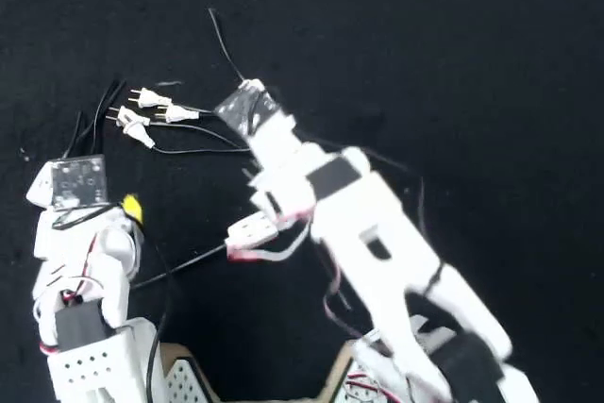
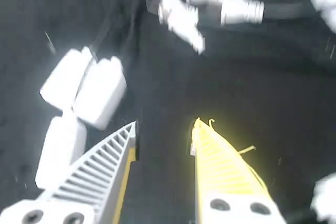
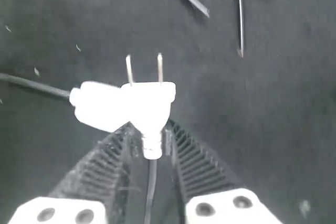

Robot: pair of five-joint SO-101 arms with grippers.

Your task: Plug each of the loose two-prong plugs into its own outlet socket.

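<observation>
Right wrist view: right gripper (image 3: 149,127) pinches a plug (image 3: 149,95) by its neck, prongs forward, just left of centre in the high view, below and to the right of the loose plugs (image 1: 142,110). Left gripper (image 2: 166,123) is part open. That thin hold could let the plug twist during insertion

High view: fixed camera above the black table (image 1: 491,63), facing down, far enough back to take in both arms, with their bases at the near edge.

Left wrist view: mounted behind the left gripper (image 2: 164,129), looking out between its spread fingers, low over the cloth.

Right wrist view: same mount behind the right gripper (image 3: 149,132), very close to the white plug (image 3: 142,103) clamped in it.

Shared ground: the loose plugs (image 1: 142,110) in the high view are the same loose plugs (image 2: 181,11) ahead of the left fingers.
</observation>
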